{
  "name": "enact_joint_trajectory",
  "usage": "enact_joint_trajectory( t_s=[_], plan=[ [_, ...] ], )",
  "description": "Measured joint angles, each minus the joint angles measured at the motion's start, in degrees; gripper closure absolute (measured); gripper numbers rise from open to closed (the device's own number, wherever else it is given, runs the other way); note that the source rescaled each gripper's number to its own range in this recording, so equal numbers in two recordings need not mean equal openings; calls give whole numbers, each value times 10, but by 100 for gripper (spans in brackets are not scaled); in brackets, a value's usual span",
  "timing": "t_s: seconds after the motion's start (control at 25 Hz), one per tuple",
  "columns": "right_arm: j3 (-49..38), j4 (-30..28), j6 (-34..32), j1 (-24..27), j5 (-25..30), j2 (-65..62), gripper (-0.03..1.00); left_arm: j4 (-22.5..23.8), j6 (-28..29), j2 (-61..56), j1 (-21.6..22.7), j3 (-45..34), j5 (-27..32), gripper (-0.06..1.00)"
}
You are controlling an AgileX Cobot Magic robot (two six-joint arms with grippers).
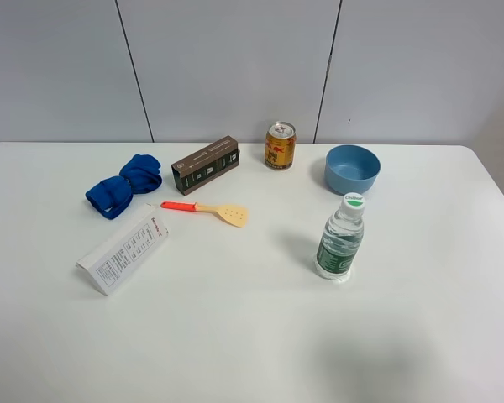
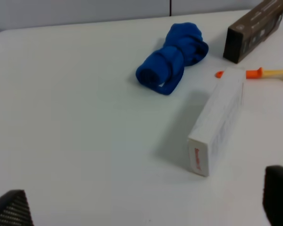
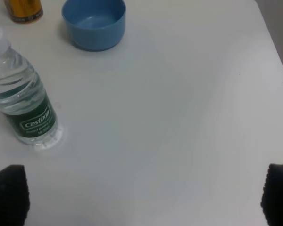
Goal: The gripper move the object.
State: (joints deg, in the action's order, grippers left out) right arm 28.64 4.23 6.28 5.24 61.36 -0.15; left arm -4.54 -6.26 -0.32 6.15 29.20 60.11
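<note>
Table (image 1: 252,336): water bottle (image 1: 340,237) stood right of centre; both jaws are seen spread wide (nothing held).

White desk (image 1: 235,336). Blue rolled cloth (image 1: 123,185), dark brown box (image 1: 205,165), white box (image 1: 123,252) with small print, orange-handled yellow spatula (image 1: 208,210), gold can (image 1: 280,145), blue bowl (image 1: 352,169), clear green-labelled bottle (image 1: 340,238).

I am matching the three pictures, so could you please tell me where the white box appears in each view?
Exterior high: white box lies at lower left, near the spatula.
Left wrist: white box right of centre, its far end by the spatula.
Right wrist: not in it.
Shared landmark: blue cloth.
</note>
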Motion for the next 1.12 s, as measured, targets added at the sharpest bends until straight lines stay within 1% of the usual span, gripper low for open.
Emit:
enact_joint_trajectory(
  t_s=[1.12],
  plan=[
    [0, 0, 0, 0, 0, 0, -3, 1, 2, 0, 0, 0, 1, -6]
  ],
)
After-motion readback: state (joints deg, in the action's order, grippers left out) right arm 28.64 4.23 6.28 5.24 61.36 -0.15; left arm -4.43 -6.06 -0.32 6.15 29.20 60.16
